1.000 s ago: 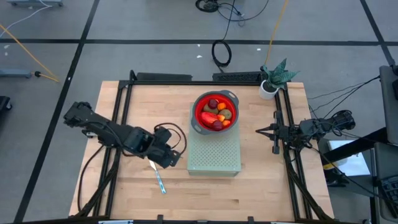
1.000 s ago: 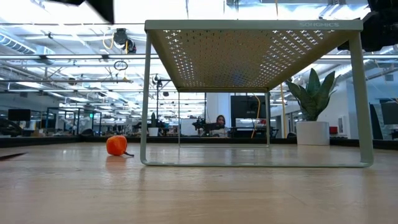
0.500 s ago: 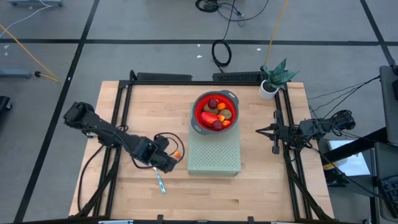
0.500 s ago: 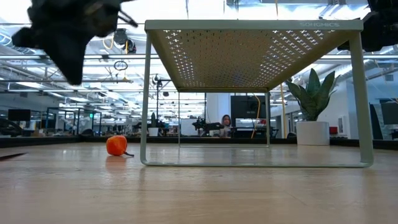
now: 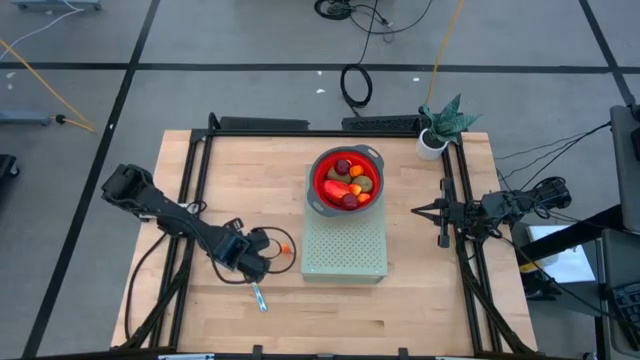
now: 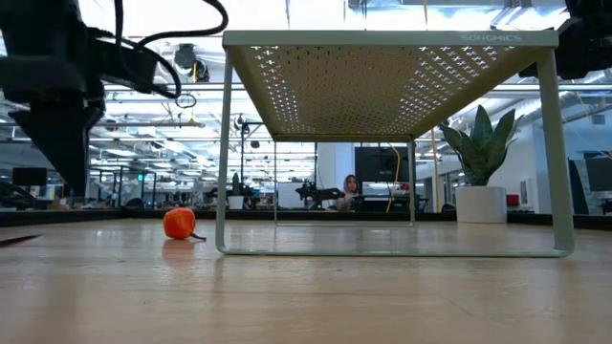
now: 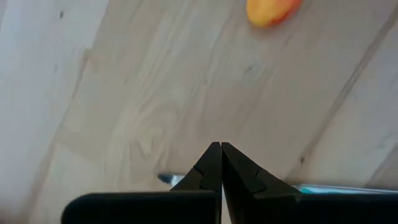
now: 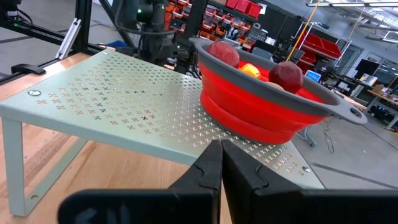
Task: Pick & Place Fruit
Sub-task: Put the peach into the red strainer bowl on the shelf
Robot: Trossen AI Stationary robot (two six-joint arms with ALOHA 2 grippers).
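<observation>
One small orange ball of fruit point(image 5: 285, 247) lay loose on the pale wooden surface point(image 5: 200, 320), just beside the sage-green perforated metal stand point(image 5: 345, 250) — outside the red collapsible bowl with grey rim point(image 5: 315, 190), which sat on that stand holding the remaining fruit. Left end effector point(image 5: 252, 268): fingers pressed together, empty, poised over a thin light-blue-handled knife point(image 5: 258, 296), near the stray piece — likely next for collection. Right end effector point(image 8: 221, 163): closed, empty, parked at the surface's right edge.
</observation>
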